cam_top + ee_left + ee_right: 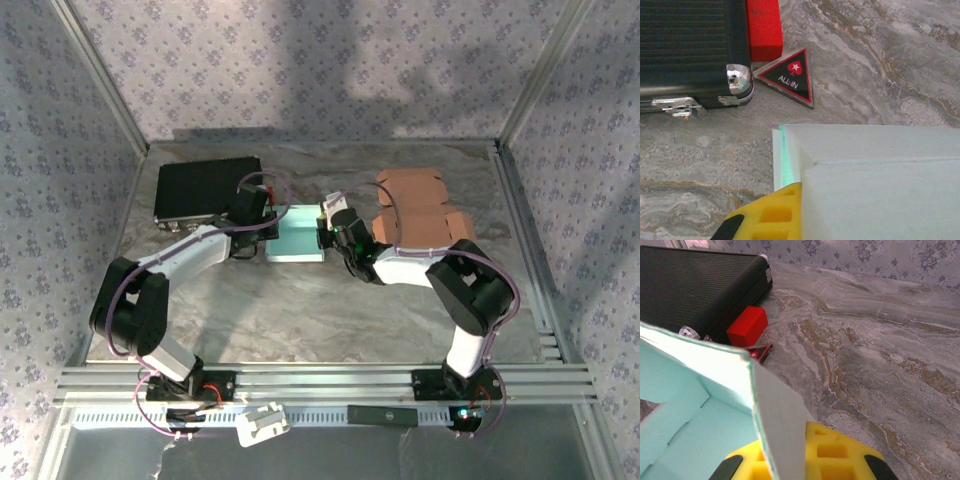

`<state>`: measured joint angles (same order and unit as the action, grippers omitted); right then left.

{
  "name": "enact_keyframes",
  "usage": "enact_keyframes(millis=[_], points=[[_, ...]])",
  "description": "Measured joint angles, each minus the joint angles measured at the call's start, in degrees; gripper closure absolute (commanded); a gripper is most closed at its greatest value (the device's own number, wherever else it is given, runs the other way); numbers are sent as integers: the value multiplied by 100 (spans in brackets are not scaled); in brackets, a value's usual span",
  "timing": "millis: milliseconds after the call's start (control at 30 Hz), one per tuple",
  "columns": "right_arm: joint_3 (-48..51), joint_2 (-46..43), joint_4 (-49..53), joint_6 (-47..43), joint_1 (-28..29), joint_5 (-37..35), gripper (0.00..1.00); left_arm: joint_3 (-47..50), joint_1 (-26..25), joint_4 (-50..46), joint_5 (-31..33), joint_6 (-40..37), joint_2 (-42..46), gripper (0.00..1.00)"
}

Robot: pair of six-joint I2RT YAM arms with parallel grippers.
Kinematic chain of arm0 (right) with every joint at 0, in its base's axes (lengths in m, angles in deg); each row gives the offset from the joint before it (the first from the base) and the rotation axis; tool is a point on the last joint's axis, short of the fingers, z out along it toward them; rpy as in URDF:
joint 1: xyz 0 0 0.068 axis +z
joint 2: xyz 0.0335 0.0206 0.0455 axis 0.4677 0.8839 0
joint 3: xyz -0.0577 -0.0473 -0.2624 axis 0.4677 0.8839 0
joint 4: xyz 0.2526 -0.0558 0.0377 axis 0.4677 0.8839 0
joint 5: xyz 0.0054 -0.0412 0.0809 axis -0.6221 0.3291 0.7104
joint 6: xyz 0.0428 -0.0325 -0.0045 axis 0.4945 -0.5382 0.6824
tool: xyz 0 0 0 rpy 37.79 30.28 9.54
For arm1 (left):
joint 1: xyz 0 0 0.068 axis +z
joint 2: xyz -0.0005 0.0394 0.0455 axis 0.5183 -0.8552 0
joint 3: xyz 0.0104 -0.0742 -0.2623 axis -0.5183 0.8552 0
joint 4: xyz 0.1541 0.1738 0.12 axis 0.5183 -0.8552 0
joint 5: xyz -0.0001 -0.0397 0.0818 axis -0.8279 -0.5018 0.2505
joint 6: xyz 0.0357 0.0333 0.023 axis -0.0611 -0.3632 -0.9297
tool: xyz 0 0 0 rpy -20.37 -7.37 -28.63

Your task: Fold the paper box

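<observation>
Paper box (297, 240) sits on the worktop (300, 320) a little toward 12 o'clock of centre, directly between the two arms' tips. Open side up; the right wrist view looks into its pale teal inside.

Key relation: the box is bracketed. Left fingers (765, 216) are on its 9 o'clock edge, right fingers (835, 455) on its 3 o'clock edge. Neither arm is nearer; both are already in contact.

- Right fingers: together, clamped on the upright 3 o'clock wall. The paper sheet runs up between the two yellow pads.
- Left fingers: together. One yellow pad lies against the outer 9 o'clock wall and the other is hidden under the box panel, so this reads as a pinch on that wall, but it is a judgement.
- Long axis: the box looks near square from above, so it cannot be called.

Black case (205, 188) lies at 10 o'clock of the box, with a red block (764, 25) and a triangular "ALL-IN" token (790, 75) just beside its corner, near the left fingers but apart from the box. Brown cartons (425, 205) lie at 2–3 o'clock, behind the right arm.

Likely next: fold or tuck a wall while the opposite side is held. Any sideways pull at 9 o'clock needs a matching hold at 3 o'clock, else the box skews.
</observation>
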<state>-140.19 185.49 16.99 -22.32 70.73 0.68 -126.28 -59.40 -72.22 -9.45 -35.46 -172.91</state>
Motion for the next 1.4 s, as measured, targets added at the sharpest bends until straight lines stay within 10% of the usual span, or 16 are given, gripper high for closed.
enact_keyframes(millis=[667,1400], points=[[-428,181,162,649,568,-1602,100,566,-101,387,39,280,470,100],[546,289,-1250,479,603,-1532,92,1650,-529,1803,463,385,726,100]])
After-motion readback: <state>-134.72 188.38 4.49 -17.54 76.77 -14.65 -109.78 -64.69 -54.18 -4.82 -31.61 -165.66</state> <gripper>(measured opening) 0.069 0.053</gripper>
